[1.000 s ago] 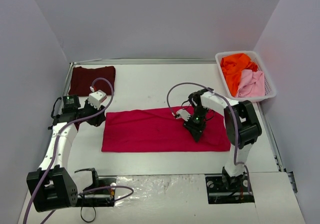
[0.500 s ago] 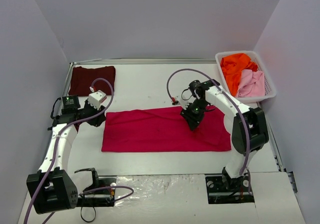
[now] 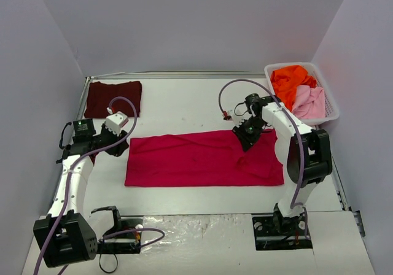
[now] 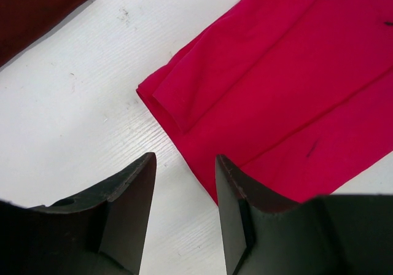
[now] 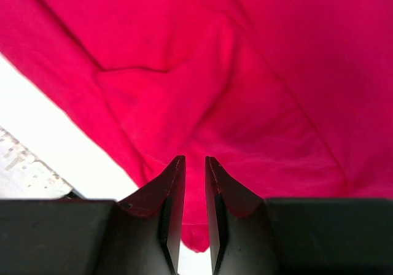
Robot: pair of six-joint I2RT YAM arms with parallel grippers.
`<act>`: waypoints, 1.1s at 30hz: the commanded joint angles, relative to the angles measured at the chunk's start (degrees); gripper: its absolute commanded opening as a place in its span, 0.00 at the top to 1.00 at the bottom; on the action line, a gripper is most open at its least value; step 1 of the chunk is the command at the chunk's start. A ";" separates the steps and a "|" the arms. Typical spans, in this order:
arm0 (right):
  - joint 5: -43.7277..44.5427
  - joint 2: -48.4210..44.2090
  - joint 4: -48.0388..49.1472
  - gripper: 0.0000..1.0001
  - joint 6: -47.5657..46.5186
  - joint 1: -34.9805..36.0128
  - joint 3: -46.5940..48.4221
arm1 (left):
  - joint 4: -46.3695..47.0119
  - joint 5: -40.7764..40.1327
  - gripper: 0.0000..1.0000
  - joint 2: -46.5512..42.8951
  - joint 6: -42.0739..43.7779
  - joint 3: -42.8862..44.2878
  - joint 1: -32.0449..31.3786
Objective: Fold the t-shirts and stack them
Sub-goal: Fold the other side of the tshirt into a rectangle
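Observation:
A crimson-red t-shirt (image 3: pixel 196 161) lies flat as a wide folded strip across the table's middle. My right gripper (image 3: pixel 247 139) sits over its right part, jaws nearly together and empty above the red cloth (image 5: pixel 245 72), and creases run toward the gripper (image 5: pixel 194 159). A low ridge of fabric rises below it. My left gripper (image 3: pixel 118 146) hovers open just off the shirt's left edge (image 4: pixel 276 91), with bare table between the fingers of that gripper (image 4: pixel 184 158). A folded dark maroon t-shirt (image 3: pixel 112 98) lies at the back left, its corner (image 4: pixel 31 5) showing in the left wrist view.
A white mesh basket (image 3: pixel 270 81) stands at the back right, holding an orange t-shirt (image 3: pixel 288 81) and a pale pink t-shirt (image 3: pixel 309 101). Grey walls close in the table on three sides. Purple cables loop over both arms.
My right gripper has shifted a little toward the back over the shirt's right part, narrowing its jaws above the cloth. The left arm has barely shifted.

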 commanded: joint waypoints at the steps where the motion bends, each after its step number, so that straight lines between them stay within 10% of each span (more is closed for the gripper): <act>1: 1.53 1.84 -0.95 0.85 0.03 -0.99 -0.95 | -0.02 1.73 0.58 -0.86 0.25 0.21 0.48; 33: 3.20 2.89 -5.16 0.81 3.29 7.10 7.66 | 1.47 5.24 0.52 6.69 0.86 2.75 0.57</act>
